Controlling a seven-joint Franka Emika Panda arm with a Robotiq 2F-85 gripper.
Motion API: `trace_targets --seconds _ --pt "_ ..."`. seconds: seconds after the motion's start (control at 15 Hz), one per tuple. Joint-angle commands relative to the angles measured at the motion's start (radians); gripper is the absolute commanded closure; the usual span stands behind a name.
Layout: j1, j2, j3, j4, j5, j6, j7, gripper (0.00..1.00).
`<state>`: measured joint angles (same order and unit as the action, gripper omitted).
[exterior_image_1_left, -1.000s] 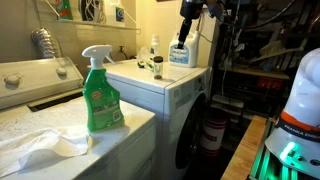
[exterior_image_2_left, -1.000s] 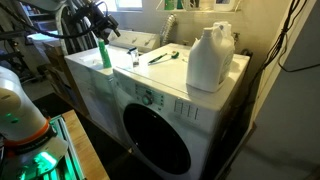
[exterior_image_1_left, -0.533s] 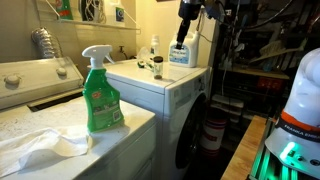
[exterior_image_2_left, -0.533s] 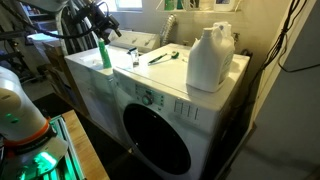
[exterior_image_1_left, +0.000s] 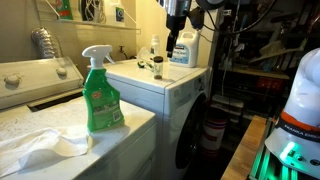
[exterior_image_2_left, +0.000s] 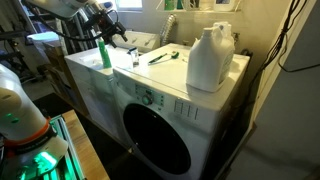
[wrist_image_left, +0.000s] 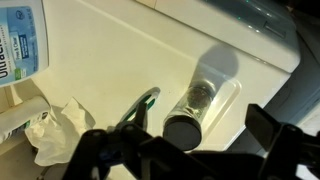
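My gripper (wrist_image_left: 186, 150) is open and empty, its two dark fingers at the bottom of the wrist view. Just beyond them, between the fingers, a small clear jar with a black lid (wrist_image_left: 190, 112) stands on the white washer top (wrist_image_left: 120, 60). A green-handled toothbrush (wrist_image_left: 141, 104) lies just left of the jar, and a crumpled white tissue (wrist_image_left: 55, 130) lies further left. In both exterior views the gripper (exterior_image_1_left: 172, 40) (exterior_image_2_left: 115, 33) hangs above the jar (exterior_image_1_left: 158, 67) (exterior_image_2_left: 135, 60).
A white detergent jug with a blue label (wrist_image_left: 20, 40) (exterior_image_1_left: 182, 50) (exterior_image_2_left: 210, 58) stands on the washer. A green spray bottle (exterior_image_1_left: 100, 95) (exterior_image_2_left: 103, 55) and a white cloth (exterior_image_1_left: 40, 145) sit on the neighbouring machine. The front-loader door (exterior_image_2_left: 155, 140) is below.
The gripper has moved sideways away from the detergent jug and now hangs over the small jar. The objects on the washer have not moved.
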<state>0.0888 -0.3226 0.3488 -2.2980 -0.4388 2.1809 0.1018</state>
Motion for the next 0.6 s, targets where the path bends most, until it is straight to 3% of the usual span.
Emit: trace_targets --seconds 0.0,0.53 --pt "0.014 0.102 0.005 0.078 -0.077 -0.043 0.049 0.00" --pt "0.059 0.261 -0.021 0.211 -0.126 -0.125 0.057 0.00"
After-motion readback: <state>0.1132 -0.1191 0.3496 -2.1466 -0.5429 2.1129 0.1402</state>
